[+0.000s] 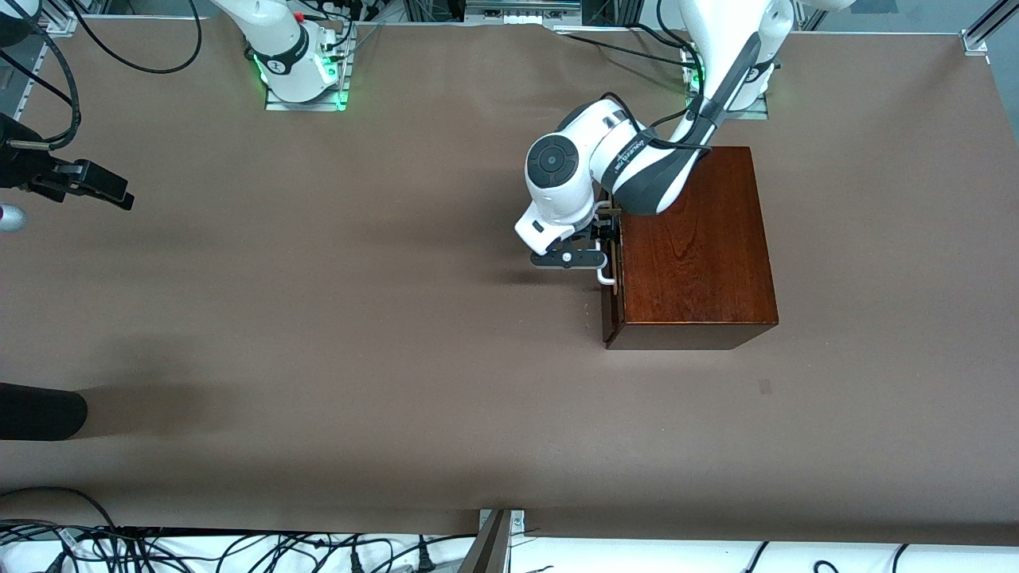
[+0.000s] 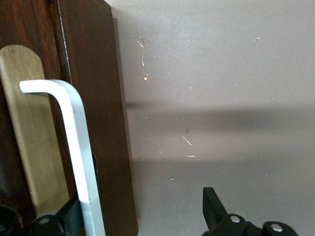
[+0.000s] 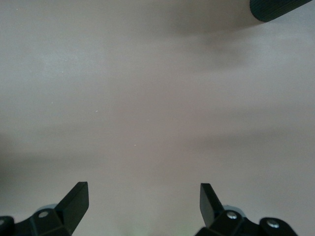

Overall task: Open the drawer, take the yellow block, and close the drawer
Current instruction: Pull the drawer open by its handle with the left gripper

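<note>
The dark mahogany box (image 1: 700, 239) stands near the left arm's base. Its drawer front (image 1: 612, 306) faces the right arm's end of the table and looks flush with the box, with the white bar handle (image 1: 607, 278) on it. My left gripper (image 1: 603, 232) is open at the drawer front. In the left wrist view (image 2: 142, 219) the handle (image 2: 78, 147) lies between the fingers, close beside one finger (image 2: 69, 216), against the dark front (image 2: 106, 123). My right gripper (image 1: 119, 195) is open and empty (image 3: 142, 201) over bare table at the right arm's end. The yellow block is hidden.
A black rounded object (image 1: 40, 414) lies at the table's edge at the right arm's end, nearer the front camera; it also shows in the right wrist view (image 3: 280, 7). A pale wood strip (image 2: 29, 137) sits under the handle. Brown table (image 1: 358, 318) spreads in front of the drawer.
</note>
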Tool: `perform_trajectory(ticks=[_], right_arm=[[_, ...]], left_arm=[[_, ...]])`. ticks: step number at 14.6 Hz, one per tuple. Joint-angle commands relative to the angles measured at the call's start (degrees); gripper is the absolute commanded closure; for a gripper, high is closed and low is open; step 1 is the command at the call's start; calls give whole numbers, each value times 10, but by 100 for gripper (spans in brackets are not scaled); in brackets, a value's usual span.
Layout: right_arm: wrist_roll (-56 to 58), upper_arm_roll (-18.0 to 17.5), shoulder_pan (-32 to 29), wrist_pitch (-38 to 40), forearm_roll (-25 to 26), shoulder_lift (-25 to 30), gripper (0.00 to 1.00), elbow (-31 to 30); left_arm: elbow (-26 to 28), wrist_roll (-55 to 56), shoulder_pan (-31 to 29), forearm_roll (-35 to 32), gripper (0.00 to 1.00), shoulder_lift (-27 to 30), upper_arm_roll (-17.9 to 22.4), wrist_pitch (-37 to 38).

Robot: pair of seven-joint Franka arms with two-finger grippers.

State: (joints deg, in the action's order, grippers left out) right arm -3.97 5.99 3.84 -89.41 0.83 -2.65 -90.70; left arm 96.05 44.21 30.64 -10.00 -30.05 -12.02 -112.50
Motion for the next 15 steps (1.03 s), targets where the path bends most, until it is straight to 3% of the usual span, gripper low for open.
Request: perform_trajectory(ticks=[1, 10, 15], right_arm=[[-5, -1, 0, 1, 1, 5, 0, -5], [-5, -1, 0, 0, 1, 4, 0, -6], [-5, -1, 0, 0, 1, 4, 0, -6]], left_arm=[[-1, 11, 7, -7, 0, -1, 1, -12], [-9, 33, 36, -5, 0, -9, 0, -28], [-52, 79, 75, -6, 0, -35, 4, -28]])
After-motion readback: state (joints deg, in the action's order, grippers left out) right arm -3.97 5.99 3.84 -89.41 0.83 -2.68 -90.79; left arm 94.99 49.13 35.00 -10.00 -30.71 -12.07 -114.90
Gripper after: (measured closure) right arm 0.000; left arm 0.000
